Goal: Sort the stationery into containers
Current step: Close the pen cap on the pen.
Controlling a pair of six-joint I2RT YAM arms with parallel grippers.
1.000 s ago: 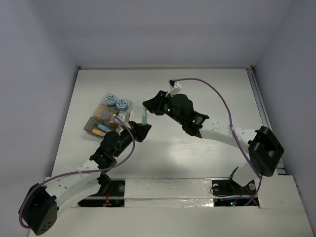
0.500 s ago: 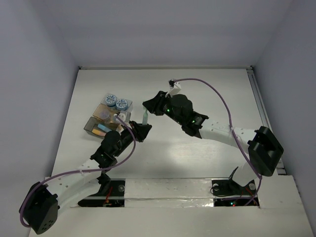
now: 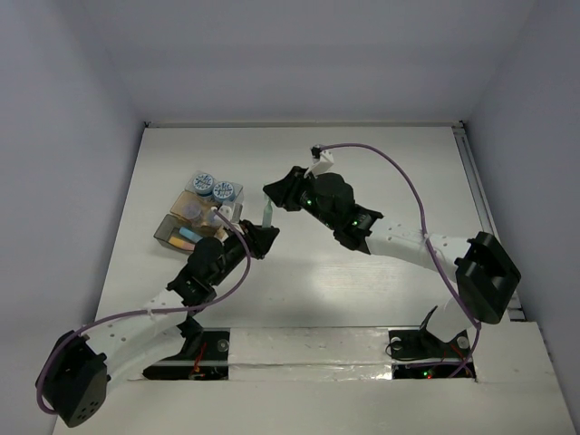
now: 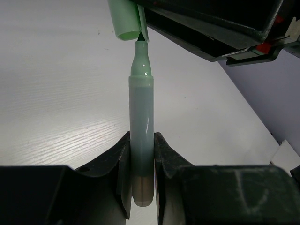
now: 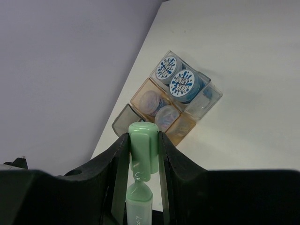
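Observation:
My left gripper [image 4: 141,138] is shut on the barrel of a pale green marker [image 4: 141,117] and holds it upright above the table. My right gripper [image 5: 143,140] is shut on the marker's green cap [image 5: 144,150]. The cap [image 4: 127,18] sits right at the bare tip and is not pushed down. In the top view the marker [image 3: 265,216] stands between both grippers. Three see-through boxes [image 3: 234,201] [image 3: 165,234] lie just to its left. The nearest box holds coloured sticks [image 3: 186,235]. The farthest one holds round blue-patterned tubs [image 3: 203,181] [image 3: 224,190].
In the right wrist view the farthest box [image 5: 207,101] holds two lidded tubs [image 5: 184,84], the orange one holds others, and the grey-tinted box [image 5: 123,119] lies beside it. The side wall is close to the left of the boxes. Purple cables loop over both arms.
The left arm's wrist has shifted slightly right. Marker and cap stay held in the same grips at nearly the same spot.

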